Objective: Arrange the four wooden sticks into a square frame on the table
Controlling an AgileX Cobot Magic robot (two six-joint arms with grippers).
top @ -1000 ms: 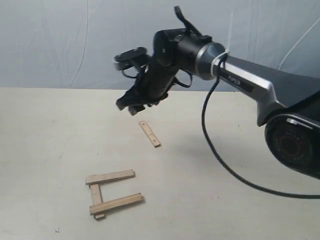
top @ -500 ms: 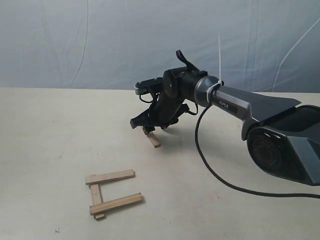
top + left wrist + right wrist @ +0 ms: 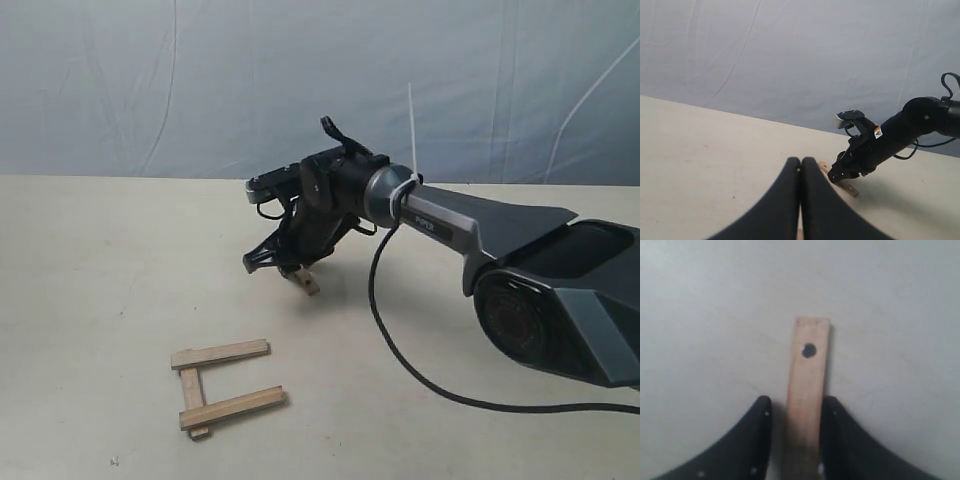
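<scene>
Three wooden sticks form a U that opens to the right on the table (image 3: 100,260): a top strip (image 3: 220,353) and a bottom strip (image 3: 233,407) lying over a left strip (image 3: 192,388). The fourth stick (image 3: 308,284) lies apart, farther back, with a dark hole near its end (image 3: 809,350). My right gripper (image 3: 285,268) is down at the table, open, its fingers (image 3: 762,412) straddling this stick (image 3: 807,370) with a narrow gap on one side. My left gripper (image 3: 801,160) is shut and empty, looking toward the right arm and the loose stick (image 3: 847,186); the exterior view does not show it.
A blue-grey backdrop (image 3: 150,80) rises behind the table. The right arm's black cable (image 3: 400,350) loops down over the table to the right of the sticks. The arm reaches in from the right side.
My right arm has come down from above the table, and its fingers now sit on either side of the loose stick. The three joined sticks have not moved.
</scene>
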